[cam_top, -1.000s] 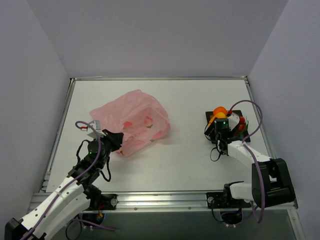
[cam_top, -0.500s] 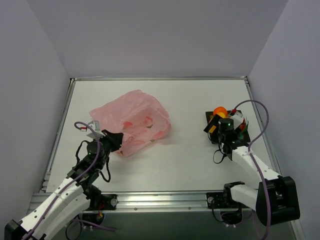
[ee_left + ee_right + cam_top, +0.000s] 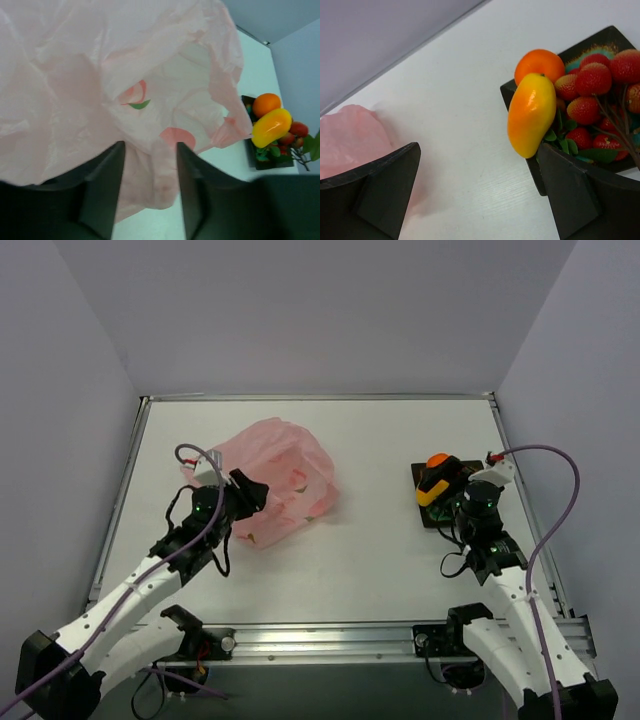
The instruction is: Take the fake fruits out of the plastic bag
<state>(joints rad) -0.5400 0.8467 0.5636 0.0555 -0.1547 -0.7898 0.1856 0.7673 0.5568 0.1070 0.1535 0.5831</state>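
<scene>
The pink plastic bag (image 3: 278, 478) lies crumpled left of the table's middle. My left gripper (image 3: 250, 495) is at its near-left side. In the left wrist view this gripper (image 3: 150, 150) is open, with a loose fold of the bag (image 3: 150, 170) hanging between its fingers. The fake fruits sit on a black-rimmed tray (image 3: 425, 515) at the right: an orange ball (image 3: 539, 65), a yellow-orange piece (image 3: 532, 114) and red berries (image 3: 592, 80) with green leaves. My right gripper (image 3: 477, 165) stands wide open above the left edge of the tray, holding nothing. I cannot see whether any fruit is inside the bag.
Raised metal rails edge the white table (image 3: 370, 540) on all sides, and grey walls stand behind them. The tray (image 3: 610, 40) sits close to the right rail. A purple cable (image 3: 560, 500) loops above the right arm.
My left gripper moved forward and right along the bag and opened; the bag's near edge rose with it. My right gripper opened and drew back from the tray, leaving the yellow-orange piece there.
</scene>
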